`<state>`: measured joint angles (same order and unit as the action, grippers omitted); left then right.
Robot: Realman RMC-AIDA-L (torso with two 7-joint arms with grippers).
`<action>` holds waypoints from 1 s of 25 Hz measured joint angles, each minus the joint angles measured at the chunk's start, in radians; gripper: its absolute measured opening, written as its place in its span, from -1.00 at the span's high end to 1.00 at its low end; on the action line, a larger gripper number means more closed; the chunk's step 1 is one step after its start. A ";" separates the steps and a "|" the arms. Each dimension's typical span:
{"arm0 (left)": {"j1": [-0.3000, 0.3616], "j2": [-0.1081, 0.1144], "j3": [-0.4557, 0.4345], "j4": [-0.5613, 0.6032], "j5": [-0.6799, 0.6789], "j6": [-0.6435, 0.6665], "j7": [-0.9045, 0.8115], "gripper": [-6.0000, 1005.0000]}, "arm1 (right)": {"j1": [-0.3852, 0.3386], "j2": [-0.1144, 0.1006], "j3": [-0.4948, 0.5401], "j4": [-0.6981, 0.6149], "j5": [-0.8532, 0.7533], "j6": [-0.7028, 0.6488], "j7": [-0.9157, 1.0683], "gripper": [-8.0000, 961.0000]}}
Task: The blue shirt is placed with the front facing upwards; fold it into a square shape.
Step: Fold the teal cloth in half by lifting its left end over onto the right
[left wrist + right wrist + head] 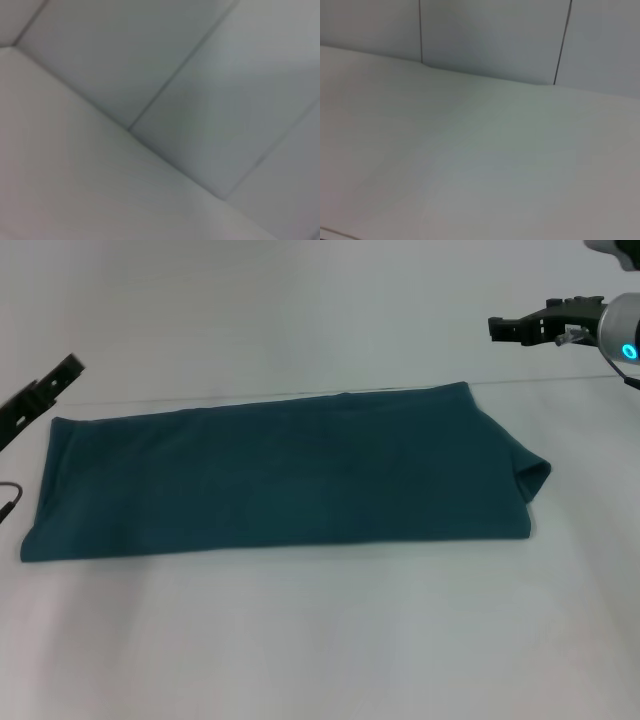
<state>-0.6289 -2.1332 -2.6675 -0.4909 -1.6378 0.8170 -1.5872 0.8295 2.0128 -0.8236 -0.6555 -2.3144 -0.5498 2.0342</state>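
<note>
The blue shirt (280, 475) lies folded into a long flat band across the white table (320, 640), plain side up with no lettering showing. A sleeve fold bulges at its right end (530, 475). My left gripper (45, 388) hovers above the shirt's far left corner, apart from the cloth. My right gripper (520, 328) hangs raised beyond the far right corner, also clear of the shirt. Neither wrist view shows the shirt or any fingers, only table surface and wall.
A black cable (8, 502) curls at the left edge beside the shirt. Grey wall panels (495, 35) with vertical seams rise behind the table's back edge (560, 380). White tabletop stretches in front of the shirt.
</note>
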 joint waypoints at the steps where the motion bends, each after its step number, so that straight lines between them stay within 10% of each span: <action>1: 0.004 0.000 0.019 -0.014 -0.001 0.014 0.025 -0.77 | -0.009 0.003 0.000 -0.014 0.005 -0.007 0.000 -0.92; 25: 0.031 -0.027 0.123 -0.113 0.002 0.235 0.364 -0.77 | -0.213 -0.051 0.090 -0.201 0.257 -0.605 -0.045 -0.94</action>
<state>-0.5977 -2.1600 -2.5447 -0.6039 -1.6359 1.0523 -1.2227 0.6163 1.9615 -0.7335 -0.8569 -2.0574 -1.1549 1.9893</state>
